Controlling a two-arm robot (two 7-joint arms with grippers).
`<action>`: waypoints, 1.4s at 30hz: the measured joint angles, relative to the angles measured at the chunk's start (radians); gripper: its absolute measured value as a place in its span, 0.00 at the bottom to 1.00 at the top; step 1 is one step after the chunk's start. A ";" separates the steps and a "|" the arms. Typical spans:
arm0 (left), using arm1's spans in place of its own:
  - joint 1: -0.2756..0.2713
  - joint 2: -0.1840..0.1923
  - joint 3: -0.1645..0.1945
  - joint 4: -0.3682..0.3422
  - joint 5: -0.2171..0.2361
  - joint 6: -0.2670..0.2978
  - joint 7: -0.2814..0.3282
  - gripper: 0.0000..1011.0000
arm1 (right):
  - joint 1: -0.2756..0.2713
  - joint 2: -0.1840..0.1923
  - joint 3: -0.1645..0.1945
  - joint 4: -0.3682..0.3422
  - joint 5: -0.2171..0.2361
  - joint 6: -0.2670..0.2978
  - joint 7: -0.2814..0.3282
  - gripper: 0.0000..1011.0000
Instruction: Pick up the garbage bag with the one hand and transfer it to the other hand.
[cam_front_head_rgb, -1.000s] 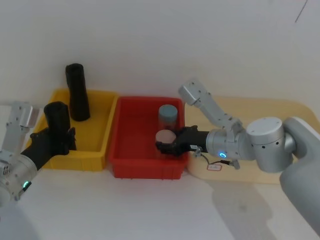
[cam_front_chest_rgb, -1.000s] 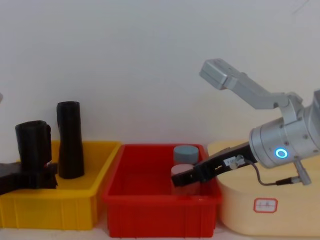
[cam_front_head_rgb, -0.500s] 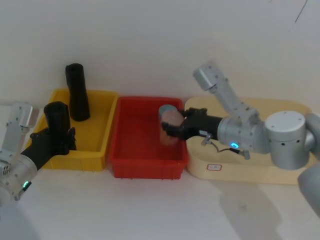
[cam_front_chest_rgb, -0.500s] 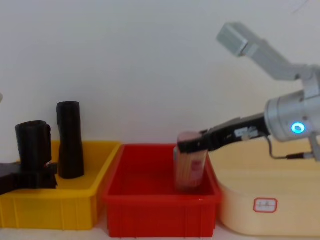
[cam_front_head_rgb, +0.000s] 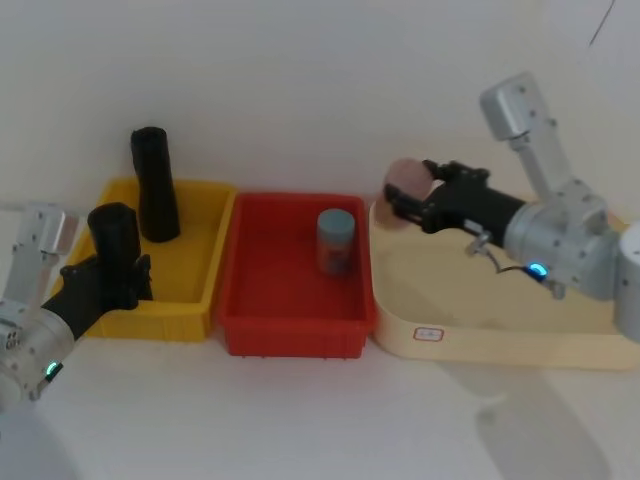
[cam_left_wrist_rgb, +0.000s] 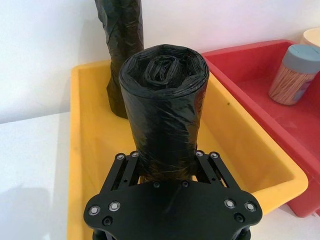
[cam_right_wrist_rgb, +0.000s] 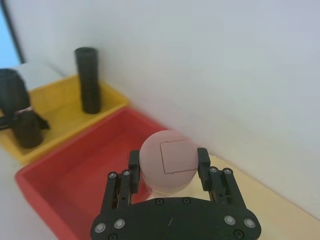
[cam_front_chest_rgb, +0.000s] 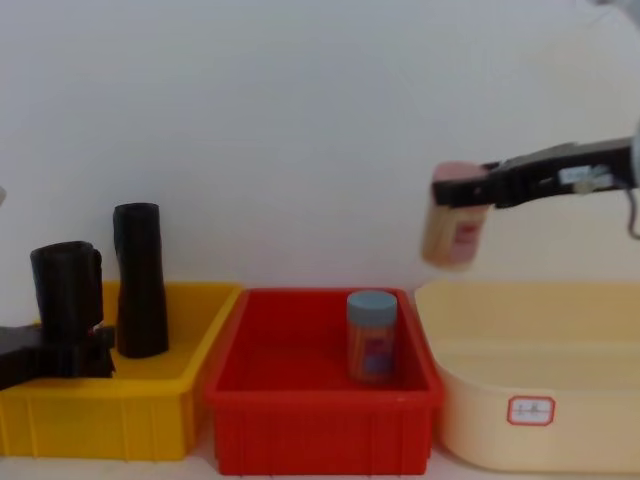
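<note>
The left gripper (cam_left_wrist_rgb: 167, 162) has its 2 fingers closed on the low part of the garbage bag (cam_left_wrist_rgb: 165, 100). The bag stands upright at the near left of the yellow bin (cam_left_wrist_rgb: 82, 150). It looks light, soft and slippery, so its middle seems the best place to hold. The right gripper (cam_front_head_rgb: 405, 200) squeezes a pink-lidded jar (cam_right_wrist_rgb: 167, 162) over the beige tub (cam_front_head_rgb: 470, 345). The left wrist view shows the bag's folded top, while the chest view shows its side.
</note>
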 joint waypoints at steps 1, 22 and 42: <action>0.000 0.000 0.000 0.000 0.000 0.000 0.000 0.41 | -0.007 0.004 0.008 -0.010 0.000 -0.001 -0.004 0.65; 0.000 0.000 0.000 0.000 0.000 0.000 0.000 0.41 | -0.211 0.093 0.246 -0.172 0.000 -0.019 -0.174 0.65; 0.000 0.000 0.000 0.000 0.000 0.000 0.000 0.41 | -0.315 0.122 0.383 -0.175 0.006 -0.042 -0.236 0.65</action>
